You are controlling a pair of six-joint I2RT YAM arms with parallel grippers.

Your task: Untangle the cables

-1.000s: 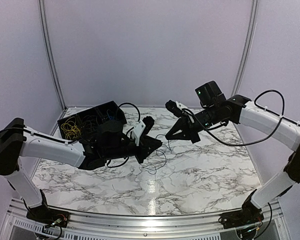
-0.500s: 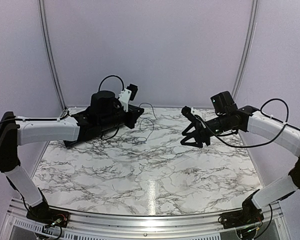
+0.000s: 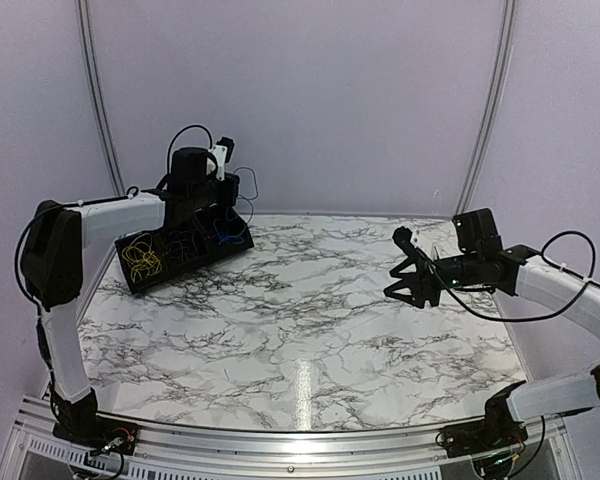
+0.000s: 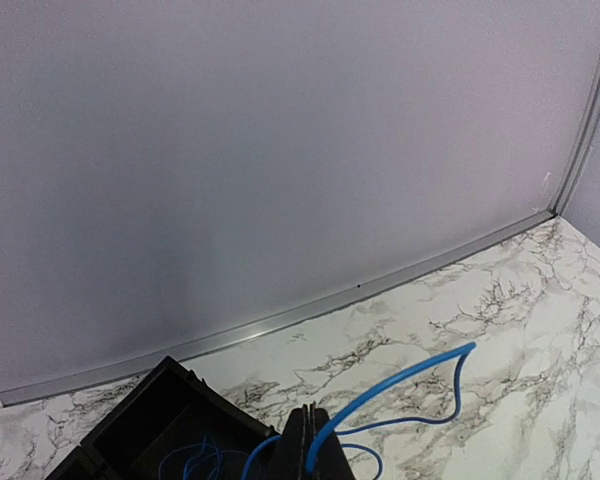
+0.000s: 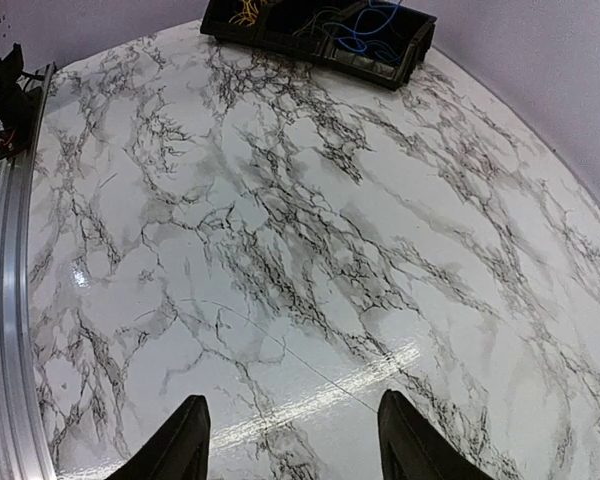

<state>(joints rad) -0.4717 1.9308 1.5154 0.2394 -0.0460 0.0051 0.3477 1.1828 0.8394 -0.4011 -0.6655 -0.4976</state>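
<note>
My left gripper (image 3: 232, 192) hangs over the black tray (image 3: 156, 275) at the back left, shut on a blue cable (image 3: 247, 182). In the left wrist view the shut gripper (image 4: 313, 440) pinches that blue cable (image 4: 410, 375), which loops out to the right above the table. More blue cables (image 3: 225, 235) and yellow cables (image 3: 140, 258) lie in the tray's compartments. My right gripper (image 3: 405, 272) hovers over the right side of the table, open and holding nothing. Its fingers (image 5: 185, 445) stand wide apart above bare marble.
The tray (image 5: 395, 70) sits far from the right gripper, with yellow cables (image 5: 245, 12) and blue cables (image 5: 365, 25) inside. A thin dark line (image 5: 280, 345) crosses the marble below the right fingers; I cannot tell whether it is a wire. Walls close the back and sides.
The left arm swung from the table's middle to the back left over the tray, carrying the blue cable. The right gripper opened and drew back to the right.
</note>
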